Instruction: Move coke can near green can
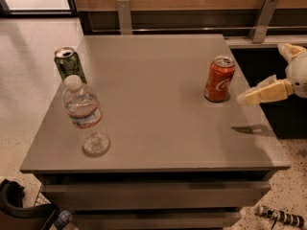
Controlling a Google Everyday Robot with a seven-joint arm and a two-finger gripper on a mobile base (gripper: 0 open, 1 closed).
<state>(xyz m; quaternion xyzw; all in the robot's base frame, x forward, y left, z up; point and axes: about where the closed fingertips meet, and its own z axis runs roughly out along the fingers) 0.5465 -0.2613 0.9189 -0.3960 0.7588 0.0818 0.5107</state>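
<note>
On the counter [158, 109] the green can [70, 66] stands at the far left, near the left edge. The water bottle [85, 116] stands upright just in front of it, partly overlapping it in the view, closer to the front edge. The coke can [219, 79] stands upright on the right side, well apart from both and about as far back as the green can. The hand [261, 74] hangs at the counter's right edge, just to the right of the coke can and not touching it.
</note>
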